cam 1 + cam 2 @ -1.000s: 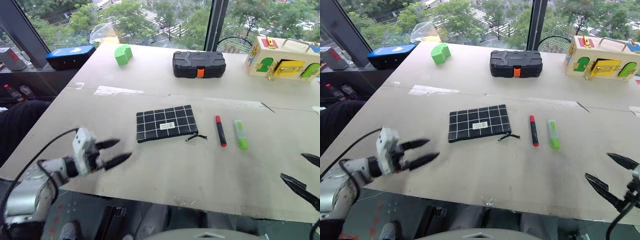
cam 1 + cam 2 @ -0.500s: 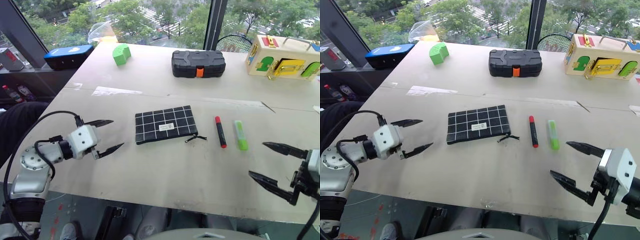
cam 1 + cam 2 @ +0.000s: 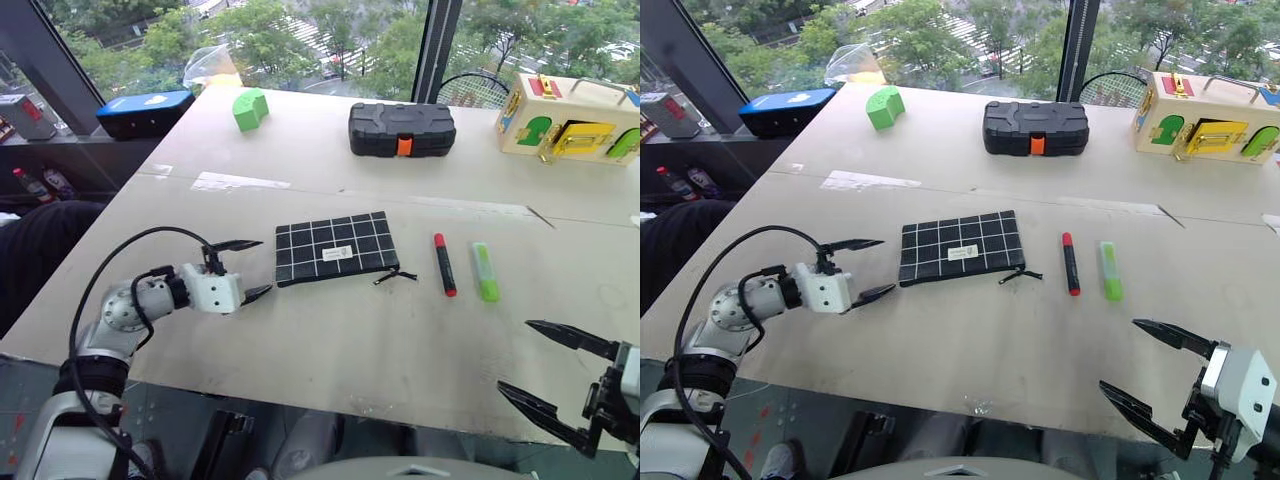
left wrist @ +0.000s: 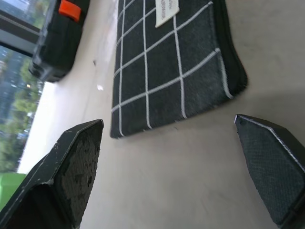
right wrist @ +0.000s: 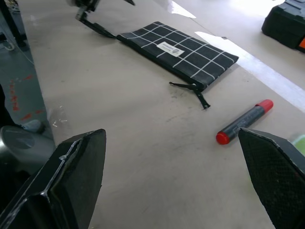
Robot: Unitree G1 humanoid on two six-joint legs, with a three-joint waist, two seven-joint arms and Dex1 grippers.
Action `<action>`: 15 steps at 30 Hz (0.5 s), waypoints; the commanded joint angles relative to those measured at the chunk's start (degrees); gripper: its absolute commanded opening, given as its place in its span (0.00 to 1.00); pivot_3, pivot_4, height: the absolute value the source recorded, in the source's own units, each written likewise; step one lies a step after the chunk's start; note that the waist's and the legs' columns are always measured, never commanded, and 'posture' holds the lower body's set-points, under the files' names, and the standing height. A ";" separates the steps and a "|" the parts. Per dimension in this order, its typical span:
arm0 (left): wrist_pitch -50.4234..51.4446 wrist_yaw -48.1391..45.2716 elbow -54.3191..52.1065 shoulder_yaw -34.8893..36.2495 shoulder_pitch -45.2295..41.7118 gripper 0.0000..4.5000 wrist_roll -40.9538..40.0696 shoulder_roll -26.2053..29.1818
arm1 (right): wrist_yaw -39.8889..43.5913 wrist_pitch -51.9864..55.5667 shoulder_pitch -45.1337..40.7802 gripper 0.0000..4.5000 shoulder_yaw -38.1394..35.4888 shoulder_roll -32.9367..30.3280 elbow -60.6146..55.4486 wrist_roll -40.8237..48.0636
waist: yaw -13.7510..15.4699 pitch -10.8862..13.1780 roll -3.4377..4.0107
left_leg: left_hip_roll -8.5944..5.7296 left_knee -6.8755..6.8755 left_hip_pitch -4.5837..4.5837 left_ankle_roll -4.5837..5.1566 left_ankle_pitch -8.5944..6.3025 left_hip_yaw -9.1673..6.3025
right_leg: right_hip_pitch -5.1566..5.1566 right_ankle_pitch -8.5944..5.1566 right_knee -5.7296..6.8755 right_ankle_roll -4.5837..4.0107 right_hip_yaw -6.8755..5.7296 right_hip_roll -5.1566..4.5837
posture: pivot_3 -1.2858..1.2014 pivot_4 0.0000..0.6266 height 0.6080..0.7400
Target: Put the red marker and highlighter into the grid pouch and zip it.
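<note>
The grid pouch (image 3: 335, 248) lies flat in the middle of the table, zipper pull toward the pens. To its right lie the red marker (image 3: 443, 264) and the lime-green highlighter (image 3: 484, 271), side by side and a little apart. My left gripper (image 3: 255, 267) is open just off the pouch's left end, pointing at it, with nothing between its fingers. In the left wrist view the pouch (image 4: 171, 71) lies just beyond the spread fingers. My right gripper (image 3: 520, 357) is open and empty over the table's front edge, nearer than the pens. The right wrist view shows the pouch (image 5: 178, 50) and the marker (image 5: 243, 122).
At the back of the table stand a black hard case with an orange latch (image 3: 402, 129), a green curved block (image 3: 249, 108) and a wooden latch box (image 3: 575, 130). A blue case (image 3: 143, 108) lies beyond the table's far left corner.
My left gripper has swung in from the front left edge to the pouch's left end. My right gripper has come in from the right and now sits by the front edge. Both stayed open.
</note>
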 commanded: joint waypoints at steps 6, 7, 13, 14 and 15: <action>0.77 9.04 6.08 -10.16 -8.77 0.60 12.01 -4.82 | -5.35 1.60 -1.15 1.00 2.54 -0.64 -6.49 1.40 | 0.51 -0.16 0.15 | -0.25 0.37 -0.02 0.00 0.00 -0.02 | 0.15 0.00 0.26 0.11 -0.23 -0.01 | 0.52 0.24 1.00; 0.43 9.15 6.83 -10.97 -9.60 0.48 12.02 -5.09 | -5.92 2.02 -1.36 1.00 2.84 -0.76 -6.95 1.51 | 0.45 -0.17 0.15 | -0.27 0.39 -0.02 0.00 0.00 -0.03 | 0.14 -0.04 0.32 0.16 -0.22 -0.04 | 0.52 0.24 1.00; -0.77 7.48 8.39 -13.69 -12.94 0.01 8.94 -7.15 | -11.47 5.30 -4.65 1.00 6.57 -1.53 -9.12 0.69 | 0.44 -0.27 0.32 | -0.34 0.47 -0.01 0.01 0.00 -0.08 | 0.14 -0.18 0.54 0.37 -0.23 -0.21 | 0.52 0.24 1.00; -0.24 6.81 8.03 -13.47 -13.14 0.01 7.28 -7.75 | -13.22 6.14 -5.84 1.00 7.76 -1.58 -9.50 0.03 | 0.44 -0.28 0.30 | -0.36 0.49 -0.02 0.03 -0.01 -0.08 | 0.14 -0.21 0.57 0.41 -0.22 -0.24 | 0.52 0.24 1.00; 1.39 5.33 7.05 -12.77 -13.16 0.01 4.20 -8.63 | -16.64 7.92 -7.97 1.00 9.40 -1.17 -10.13 -0.52 | 0.48 -0.27 0.31 | -0.36 0.50 -0.02 0.03 -0.01 -0.10 | 0.14 -0.21 0.59 0.42 -0.22 -0.25 | 0.52 0.24 1.00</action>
